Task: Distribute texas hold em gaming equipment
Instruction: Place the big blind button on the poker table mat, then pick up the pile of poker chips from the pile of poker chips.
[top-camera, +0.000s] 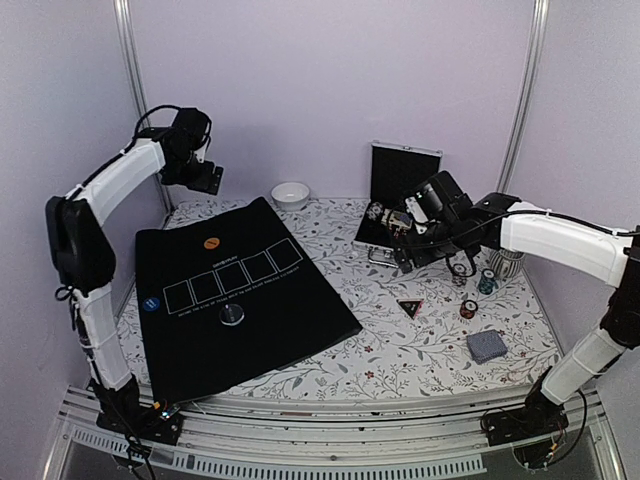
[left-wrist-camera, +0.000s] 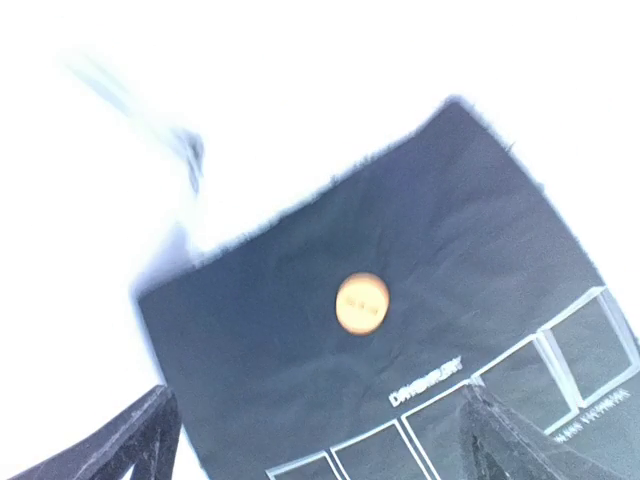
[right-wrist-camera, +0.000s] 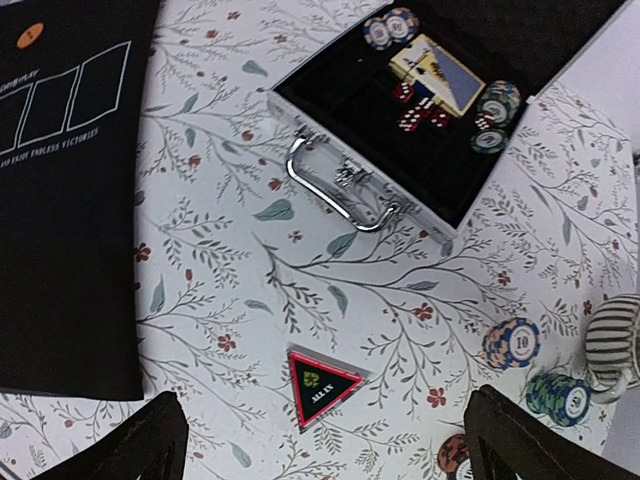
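Observation:
My right gripper (top-camera: 400, 262) is open and empty above the flowered cloth, between the open case (top-camera: 400, 190) and the black-red triangular marker (top-camera: 410, 307). In the right wrist view the marker (right-wrist-camera: 318, 385) lies between my fingertips (right-wrist-camera: 500, 430), below them. Poker chips (top-camera: 487, 282) lie to the right, more (right-wrist-camera: 492, 105) sit in the case (right-wrist-camera: 330, 110) with a card box. A card deck (top-camera: 486, 346) lies front right. My left gripper (top-camera: 207, 180) hangs open and empty above the mat's far edge, over an orange chip (left-wrist-camera: 362, 303). A grey button (top-camera: 232, 316) and a blue chip (top-camera: 150, 302) lie on the black mat (top-camera: 290, 310).
A small white bowl (top-camera: 290, 194) stands at the back beside the mat. A striped cup (top-camera: 505, 262) stands by the right arm, also in the right wrist view (right-wrist-camera: 612, 340). The case lid stands upright against the back wall.

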